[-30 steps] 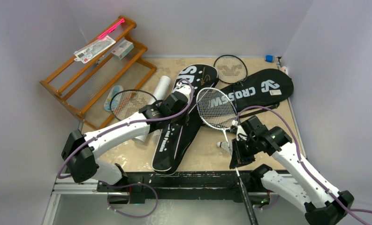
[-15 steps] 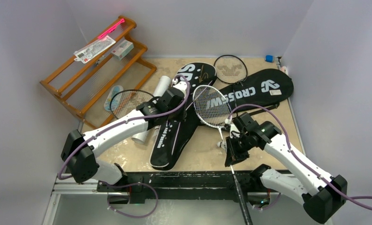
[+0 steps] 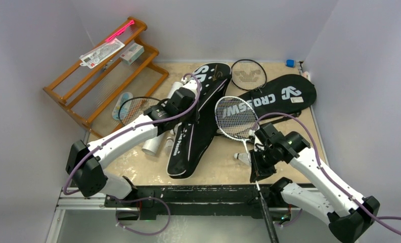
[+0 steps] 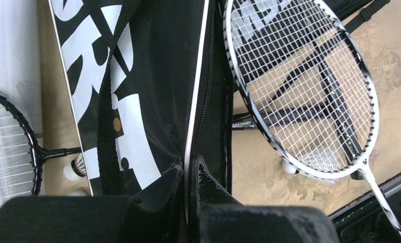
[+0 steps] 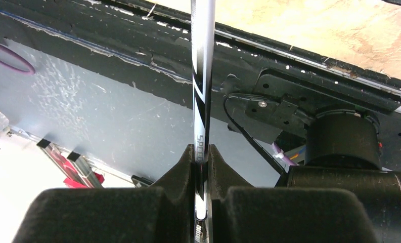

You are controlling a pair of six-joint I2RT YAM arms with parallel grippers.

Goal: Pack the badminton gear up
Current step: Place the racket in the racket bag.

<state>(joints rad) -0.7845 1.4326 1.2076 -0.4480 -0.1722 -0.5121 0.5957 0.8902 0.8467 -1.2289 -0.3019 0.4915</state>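
My left gripper (image 3: 189, 105) (image 4: 192, 169) is shut on the white-piped zipper edge of a black racket bag (image 3: 190, 147) (image 4: 152, 76) with white lettering. My right gripper (image 3: 256, 164) (image 5: 202, 152) is shut on the thin silver-black shaft (image 5: 202, 96) of a white-framed racket; its head (image 3: 235, 117) (image 4: 299, 86) hovers beside the bag's open edge. A second black bag (image 3: 281, 93) lies at the back right. Two black rackets lie flat, one behind (image 3: 248, 75) and one at the left (image 3: 137, 109). A white tube (image 3: 153, 143) lies under my left arm. A shuttlecock (image 3: 243, 158) rests near my right gripper.
An orange wooden rack (image 3: 104, 76) leans in the back-left corner with a white carton (image 3: 132, 52) and a card on it. A small blue object (image 3: 290, 63) sits in the back-right corner. Walls close in on three sides. More shuttlecocks (image 4: 77, 167) lie by the bag.
My left gripper has pulled the bag's edge back and to the left. The right gripper swung the racket left, then returned to the right.
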